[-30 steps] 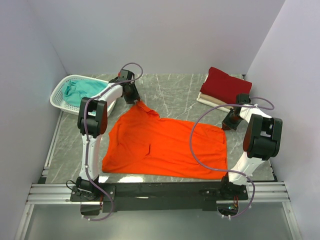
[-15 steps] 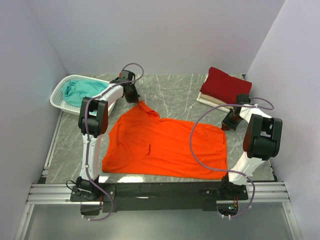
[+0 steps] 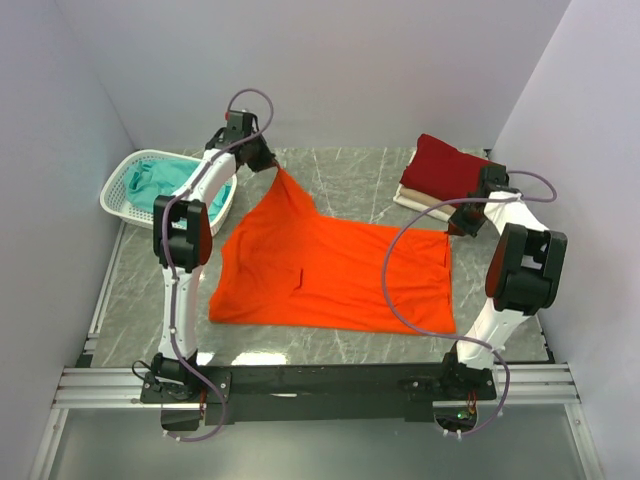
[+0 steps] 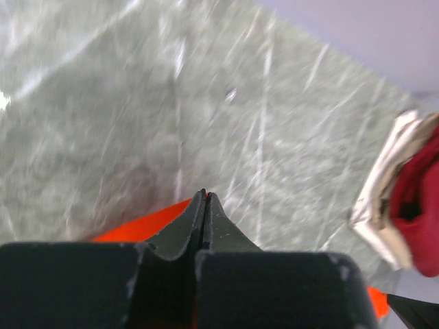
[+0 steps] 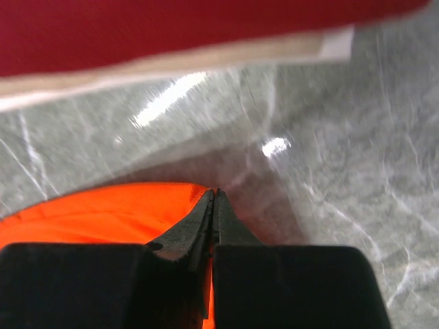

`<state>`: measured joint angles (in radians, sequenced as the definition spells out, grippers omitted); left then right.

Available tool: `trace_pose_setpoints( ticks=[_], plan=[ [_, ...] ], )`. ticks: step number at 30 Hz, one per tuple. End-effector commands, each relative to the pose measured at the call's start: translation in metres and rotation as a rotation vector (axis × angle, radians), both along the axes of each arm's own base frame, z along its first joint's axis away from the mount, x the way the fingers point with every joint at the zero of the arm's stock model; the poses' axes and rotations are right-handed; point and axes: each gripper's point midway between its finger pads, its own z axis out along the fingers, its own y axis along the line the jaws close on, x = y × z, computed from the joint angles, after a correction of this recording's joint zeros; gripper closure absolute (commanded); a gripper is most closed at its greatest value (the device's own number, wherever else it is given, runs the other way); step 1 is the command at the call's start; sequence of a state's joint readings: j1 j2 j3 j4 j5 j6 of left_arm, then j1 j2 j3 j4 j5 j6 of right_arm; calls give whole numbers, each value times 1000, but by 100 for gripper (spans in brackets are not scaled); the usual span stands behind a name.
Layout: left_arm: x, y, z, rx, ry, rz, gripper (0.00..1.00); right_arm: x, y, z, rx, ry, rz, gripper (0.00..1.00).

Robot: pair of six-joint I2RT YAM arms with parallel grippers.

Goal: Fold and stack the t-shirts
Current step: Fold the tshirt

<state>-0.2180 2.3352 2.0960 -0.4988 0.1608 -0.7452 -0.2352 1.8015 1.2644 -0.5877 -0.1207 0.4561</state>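
Observation:
A bright orange t-shirt [image 3: 330, 265] lies spread on the marble table. My left gripper [image 3: 272, 168] is shut on its far left corner and holds it raised near the back wall; orange cloth [image 4: 140, 225] shows beside the jaws. My right gripper [image 3: 452, 228] is shut on its far right corner, with orange cloth [image 5: 103, 212] under the jaws. A folded dark red t-shirt [image 3: 450, 170] lies on a folded cream-white t-shirt [image 3: 420, 200] at the back right; both show in the right wrist view [image 5: 171, 31]. A teal t-shirt [image 3: 165, 180] lies in the basket.
A white plastic lattice basket [image 3: 125, 200] stands at the back left. Purple-grey walls close in the table at the back and both sides. The metal rail [image 3: 320, 385] with both arm bases runs along the near edge.
Both grippers have moved toward the back wall and pulled the orange shirt's far edge up and away. The shirt has slid farther back and stretched tauter.

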Motion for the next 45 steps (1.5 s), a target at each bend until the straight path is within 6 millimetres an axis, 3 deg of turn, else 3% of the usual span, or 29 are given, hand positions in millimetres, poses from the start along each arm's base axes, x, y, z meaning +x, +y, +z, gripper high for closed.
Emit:
trace_pose_setpoints(
  ticks=[1, 6, 9, 11, 12, 13, 19, 28, 37, 45],
  plan=[
    [26, -6, 32, -67, -111, -25, 100, 19, -4, 8, -12, -22, -11, 100],
    [37, -1, 61, -115, -175, -42, 100, 44, -7, 26, -9, -78, -8, 100],
    [22, 0, 74, -102, -186, -68, 100, 49, -7, 34, -12, -107, 3, 100],
    [-2, 5, 76, -88, -163, -80, 100, 48, -6, 39, -22, -129, 16, 100],
    [-15, 8, 100, -86, -197, -82, 100, 46, -6, 45, -29, -147, 22, 100],
    [-32, 12, 75, -67, -135, -81, 100, 46, -5, 46, -38, -158, 37, 100],
    [-110, 29, 63, -50, -49, -62, 100, 28, 1, 35, -70, -145, 80, 100],
    [-198, 50, 59, -49, 17, 4, 100, 4, 0, 31, -132, -138, 82, 100],
    [-259, 69, 44, -20, 77, 67, 100, -21, -5, 33, -198, -170, 36, 100],
    [-291, 77, 39, -38, 105, 116, 100, -38, -6, 29, -218, -142, 31, 100]
  ],
)
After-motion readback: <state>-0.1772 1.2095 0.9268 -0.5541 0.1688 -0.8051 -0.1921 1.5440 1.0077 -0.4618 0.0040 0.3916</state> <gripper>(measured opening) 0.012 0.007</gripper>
